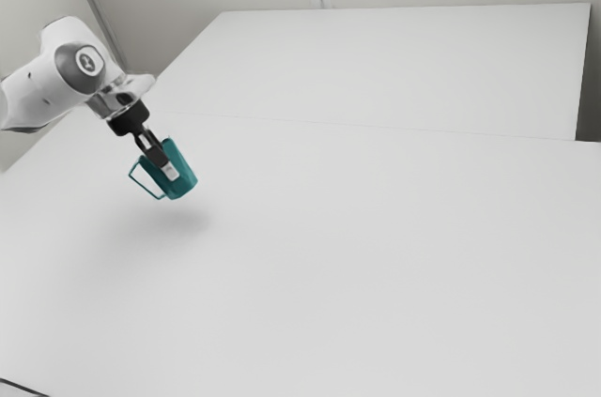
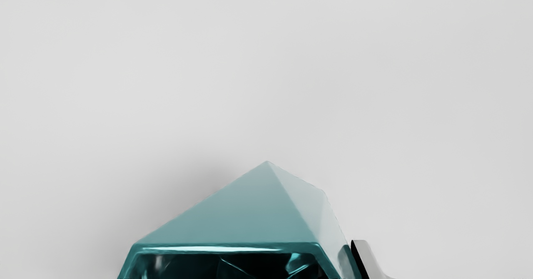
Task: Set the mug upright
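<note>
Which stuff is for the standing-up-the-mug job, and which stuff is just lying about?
For the job:
- teal mug, tilted, held above the table
- robot's fingers, shut on the mug
- white table, under the mug

Just lying about:
- thin dark strip, can't tell what

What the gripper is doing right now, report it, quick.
Gripper: jaws closed on the teal mug, holding it tilted above the table.
</note>
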{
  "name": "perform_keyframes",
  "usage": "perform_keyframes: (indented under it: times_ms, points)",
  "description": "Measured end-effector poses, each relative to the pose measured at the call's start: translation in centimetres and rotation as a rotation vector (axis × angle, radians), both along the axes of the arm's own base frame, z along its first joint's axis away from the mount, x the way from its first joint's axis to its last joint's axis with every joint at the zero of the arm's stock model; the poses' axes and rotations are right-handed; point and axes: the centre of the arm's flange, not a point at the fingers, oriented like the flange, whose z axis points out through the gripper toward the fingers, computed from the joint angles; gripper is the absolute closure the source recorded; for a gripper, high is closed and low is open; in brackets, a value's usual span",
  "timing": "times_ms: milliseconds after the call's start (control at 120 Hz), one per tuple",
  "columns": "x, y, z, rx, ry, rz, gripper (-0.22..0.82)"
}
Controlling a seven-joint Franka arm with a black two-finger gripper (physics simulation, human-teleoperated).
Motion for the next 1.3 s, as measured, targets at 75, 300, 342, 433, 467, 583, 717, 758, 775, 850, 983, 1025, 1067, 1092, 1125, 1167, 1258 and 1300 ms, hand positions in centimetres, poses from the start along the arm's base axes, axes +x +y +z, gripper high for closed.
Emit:
perform_keyframes:
  times_ms: [75,300,342,433,467,583,717,758,775,850,983,1025,1067,1092,1125,1167,1258,1300]
  points:
    - [-0.4,-2.1,0.1,0.129,-0.018,-0.030,0.78]
    - [-0.8,-8.5,1.5,0.344,-0.136,-0.066,0.78]
    - [-0.6,-9.7,1.5,0.357,-0.159,-0.066,0.78]
    - [-0.1,-12.4,1.5,0.369,-0.205,-0.062,0.78]
    - [0.1,-13.4,1.4,0.368,-0.219,-0.060,0.78]
    - [0.5,-16.8,1.4,0.358,-0.261,-0.058,0.78]
    - [0.7,-19.8,0.6,0.342,-0.280,-0.053,0.78]
    - [0.7,-20.0,0.2,0.340,-0.280,-0.041,0.78]
    - [0.6,-19.9,0.1,0.339,-0.279,-0.034,0.78]
    - [0.4,-18.4,-0.5,0.341,-0.269,0.015,0.78]
    - [-0.1,-13.3,-1.7,0.349,-0.240,0.138,0.78]
    - [-0.3,-11.5,-1.9,0.352,-0.234,0.180,0.78]
    - [-0.6,-9.7,-2.3,0.355,-0.227,0.221,0.78]
    - [-0.8,-8.7,-2.5,0.356,-0.223,0.245,0.78]
    - [-1.0,-7.3,-2.7,0.358,-0.218,0.277,0.78]
    - [-1.4,-5.8,-2.9,0.360,-0.213,0.314,0.78]
    - [-2.2,-3.0,-3.6,0.363,-0.206,0.384,0.78]
    - [-2.4,-2.1,-3.6,0.362,-0.209,0.412,0.78]
